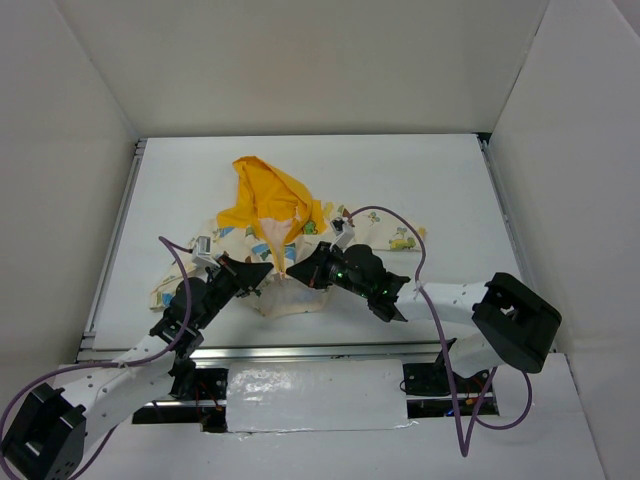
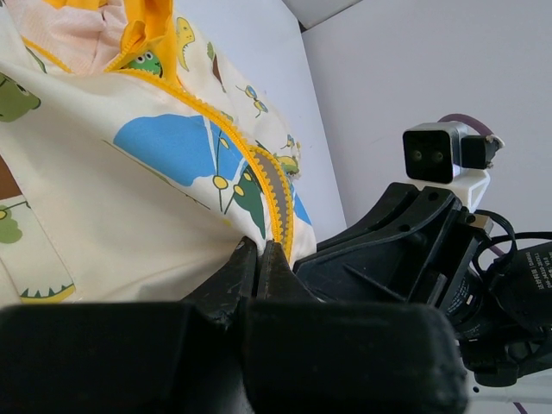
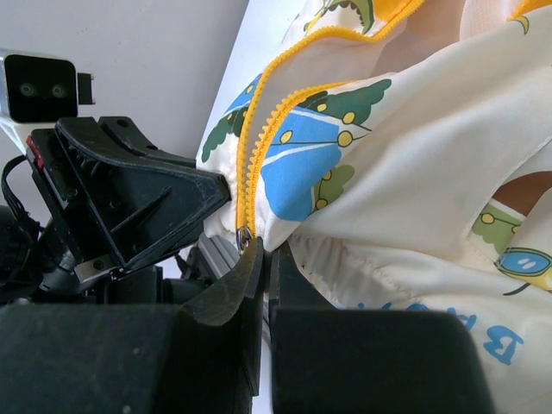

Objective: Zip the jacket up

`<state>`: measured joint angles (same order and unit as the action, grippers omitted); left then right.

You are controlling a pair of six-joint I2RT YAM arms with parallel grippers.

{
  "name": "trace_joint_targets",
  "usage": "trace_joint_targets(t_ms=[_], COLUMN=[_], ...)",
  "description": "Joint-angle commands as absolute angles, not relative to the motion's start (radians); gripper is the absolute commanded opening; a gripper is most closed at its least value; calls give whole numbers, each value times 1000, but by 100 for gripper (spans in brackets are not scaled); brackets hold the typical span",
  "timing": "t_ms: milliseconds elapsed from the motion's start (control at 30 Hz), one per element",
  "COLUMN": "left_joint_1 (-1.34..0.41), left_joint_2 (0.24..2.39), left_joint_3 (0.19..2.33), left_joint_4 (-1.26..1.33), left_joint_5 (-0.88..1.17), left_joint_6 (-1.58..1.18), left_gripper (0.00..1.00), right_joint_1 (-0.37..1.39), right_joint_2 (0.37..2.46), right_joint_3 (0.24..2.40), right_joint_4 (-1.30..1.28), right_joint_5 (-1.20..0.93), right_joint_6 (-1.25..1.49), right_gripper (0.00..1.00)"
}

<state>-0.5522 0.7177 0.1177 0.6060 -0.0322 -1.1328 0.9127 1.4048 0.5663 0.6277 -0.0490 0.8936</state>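
Overhead view, item one: the jacket [image 1: 300, 245] lies crumpled on the white tabletop [image 1: 430, 180], roughly central and a little towards your near edge, cream printed cloth with its yellow hood [image 1: 262, 195] spread on the far side. Item two: your left hand [image 1: 268, 268] reaches in from the left and your right hand [image 1: 294, 272] from the right; the two meet tip to tip at the near hem of the garment, with a purple cable [image 1: 385, 212] looping over the cloth behind the right arm. Left wrist view: the fingers [image 2: 248, 269] of your left hand are pressed together with no gap you can see, pinching the cream cloth at the lower end of the yellow zipper [image 2: 269, 185], whose parted teeth run up and away towards the hood lining; the right hand's black body and its white camera [image 2: 435, 155] sit directly opposite, just beside the hem. Right wrist view: the fingers [image 3: 246, 280] of your right hand are likewise closed to a thin slit on the jacket's hem, the metal slider [image 3: 244, 235] lying at their tips at the foot of the zipper; its two yellow tapes part higher up. The left hand's body and camera [image 3: 36, 86] face you, touching the cloth.
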Motion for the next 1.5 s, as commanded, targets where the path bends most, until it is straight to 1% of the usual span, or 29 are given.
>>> trace_joint_targets(t_ms=[0,567,967,1167,1267,1300,1333,1467], left_joint_1=[-554,-554,-554,-554,-554,-554,-554,-552], left_joint_2=[718,750,773,801,822,828,833,827], left_joint_3=[115,91,90,91,110,118,127,129], left_joint_4=[690,745,785,798,796,793,785,773], left_joint_5=[-9,-9,48,107,164,202,219,222], left_joint_6=[-1146,-1181,-1183,-1147,-1102,-1083,-1053,-1028], left_gripper=[0,0,0,0,0,0,0,0], right_joint_1=[902,897,890,827,796,793,785,790], right_joint_2=[1388,1423,1450,1431,1424,1422,1419,1427], right_joint_3=[581,626,660,658,667,673,683,712], right_joint_4=[686,698,693,727,741,733,721,628], right_joint_5=[-40,-66,-75,-170,-267,-329,-347,-364], right_joint_6=[891,900,867,838,789,770,738,696], right_gripper=[0,0,0,0,0,0,0,0])
